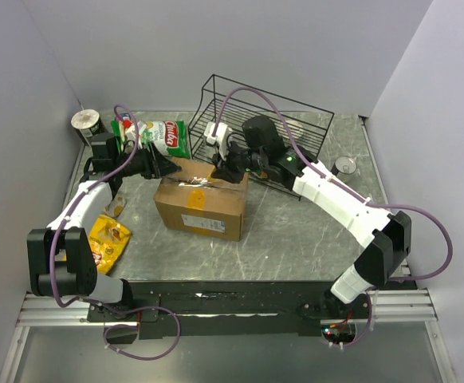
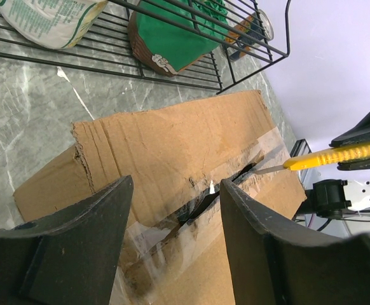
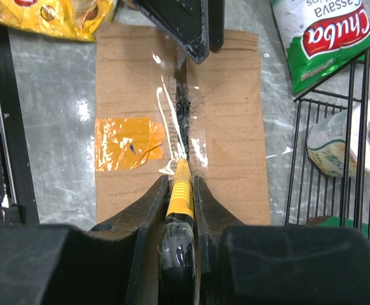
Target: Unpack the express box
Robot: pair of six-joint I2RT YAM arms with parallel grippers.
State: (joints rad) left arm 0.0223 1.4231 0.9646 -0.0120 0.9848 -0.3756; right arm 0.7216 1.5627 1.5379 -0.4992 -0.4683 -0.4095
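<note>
The right hand is up close. Its two fingers are pinched tight on a yellow knife. The thin blade points forward and touches the line down the middle of the express box, where the two top flaps meet.

The box sits in the middle of the grey tabletop, between the two hands and just in front of the black wire basket. Shiny clear tape runs along the line. Part of the line shows a dark gap, and the tape there looks torn and wrinkled. An orange-yellow tape patch is stuck on one flap.

The left hand is at the other end of the box, over the same line. Its fingers are wide apart and hold nothing.

A green pack and a white bag lie in the basket. A green and white Chuba chips bag lies behind the box, beside the basket. A yellow snack bag lies by the left arm. A small cup stands in the far left corner.
</note>
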